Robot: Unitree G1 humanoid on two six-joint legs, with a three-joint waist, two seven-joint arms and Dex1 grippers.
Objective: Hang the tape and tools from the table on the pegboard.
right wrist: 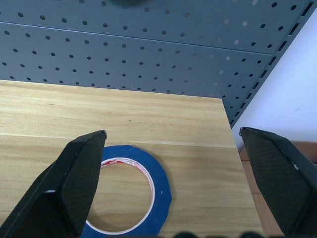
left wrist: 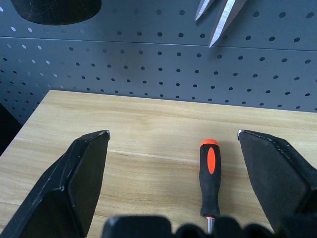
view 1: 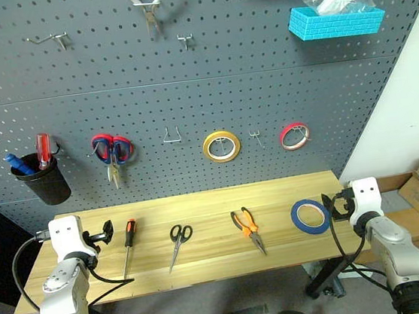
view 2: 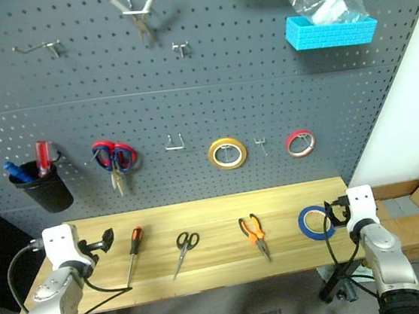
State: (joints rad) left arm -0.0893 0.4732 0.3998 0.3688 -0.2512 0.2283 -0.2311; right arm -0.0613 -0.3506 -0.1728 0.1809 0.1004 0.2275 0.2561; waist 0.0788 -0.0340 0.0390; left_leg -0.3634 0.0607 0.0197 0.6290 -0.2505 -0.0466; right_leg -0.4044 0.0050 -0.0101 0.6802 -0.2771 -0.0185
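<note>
Blue tape (view 1: pixel 311 216) flat on table (view 1: pixel 200 203)

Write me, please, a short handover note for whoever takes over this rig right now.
Left gripper: open, empty, at the table's left end, over the screwdriver.
Right gripper: open, empty, over the blue tape at the right end.
On the table, left to right: screwdriver, black scissors, pliers, blue tape.
Done: nothing hung yet on the pegboard.
Left: all four. Bare hooks show between the red-and-blue scissors and the yellow roll, and beside the red roll.
</note>
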